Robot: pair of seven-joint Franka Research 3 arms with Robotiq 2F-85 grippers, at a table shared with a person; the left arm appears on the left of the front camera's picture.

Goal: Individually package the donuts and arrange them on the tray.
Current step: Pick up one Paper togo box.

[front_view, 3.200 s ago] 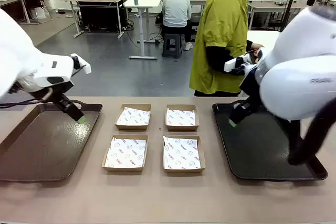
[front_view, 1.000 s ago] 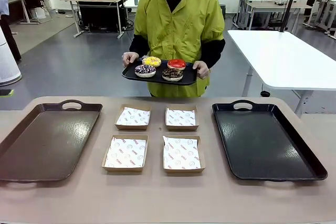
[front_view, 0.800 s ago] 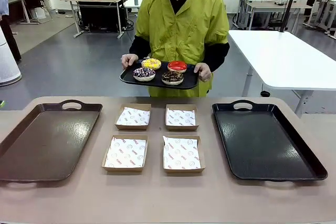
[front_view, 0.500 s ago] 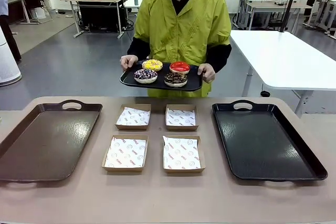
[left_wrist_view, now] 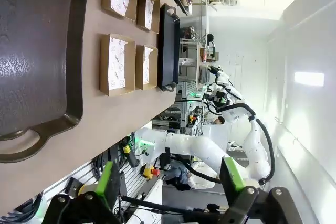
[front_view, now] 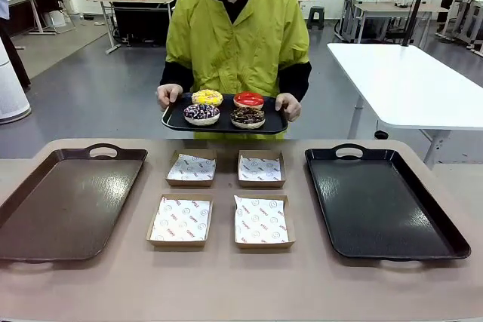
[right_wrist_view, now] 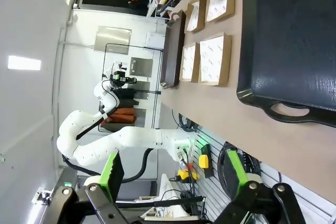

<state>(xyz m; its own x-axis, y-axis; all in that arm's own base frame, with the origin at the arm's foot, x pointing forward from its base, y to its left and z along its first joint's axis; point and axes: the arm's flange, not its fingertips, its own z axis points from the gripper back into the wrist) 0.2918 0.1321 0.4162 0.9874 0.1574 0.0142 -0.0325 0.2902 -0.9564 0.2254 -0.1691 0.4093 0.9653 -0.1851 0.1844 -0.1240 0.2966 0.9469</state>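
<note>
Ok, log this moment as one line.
person: holding small tray of four donuts | boxes: four, paper-lined, on table | left fingers: open | right fingers: open

Donuts on person's tray, behind boxes between two trays.

White arms, black fingers with green pads

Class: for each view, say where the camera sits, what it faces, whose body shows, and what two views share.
Front view: robot's side, facing across the tan table; a person's hands hold a small black tray of four iced ring donuts.
Left wrist view: rolled sideways, behind the open left gripper, facing the large brown tray.
Right wrist view: same, behind the open right gripper, facing the large black tray.
Shared: four paper-lined cardboard boxes.
</note>
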